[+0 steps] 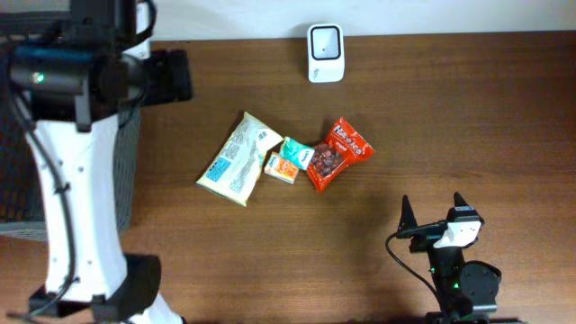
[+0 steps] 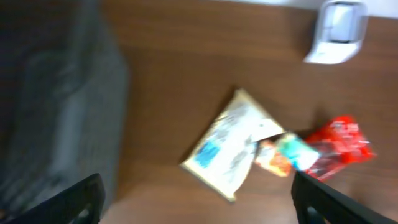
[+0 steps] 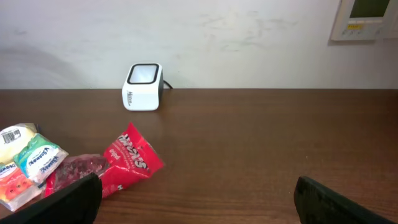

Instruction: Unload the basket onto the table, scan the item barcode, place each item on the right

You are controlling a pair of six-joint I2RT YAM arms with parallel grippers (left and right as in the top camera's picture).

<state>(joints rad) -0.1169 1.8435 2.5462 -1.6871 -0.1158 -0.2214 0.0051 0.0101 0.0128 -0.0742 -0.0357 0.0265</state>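
Several items lie together mid-table: a cream pouch (image 1: 238, 158) (image 2: 233, 143), a small teal packet (image 1: 297, 151) (image 3: 38, 158), a small orange packet (image 1: 282, 168) and a red snack bag (image 1: 338, 153) (image 3: 124, 162). A white barcode scanner (image 1: 325, 52) (image 3: 143, 86) (image 2: 336, 31) stands at the table's far edge. My left gripper (image 2: 199, 202) hangs open high above the table's left part, with nothing between its fingers; its view is blurred. My right gripper (image 1: 433, 202) (image 3: 199, 202) rests open and empty near the front edge, right of the items. A barcode shows on the cream pouch.
A grey container (image 2: 56, 106) sits by the table's left edge, under the left arm (image 1: 67, 180). A white wall runs behind the scanner, with a wall panel (image 3: 367, 18) at the upper right. Bare wood (image 1: 468, 117) lies right of the items.
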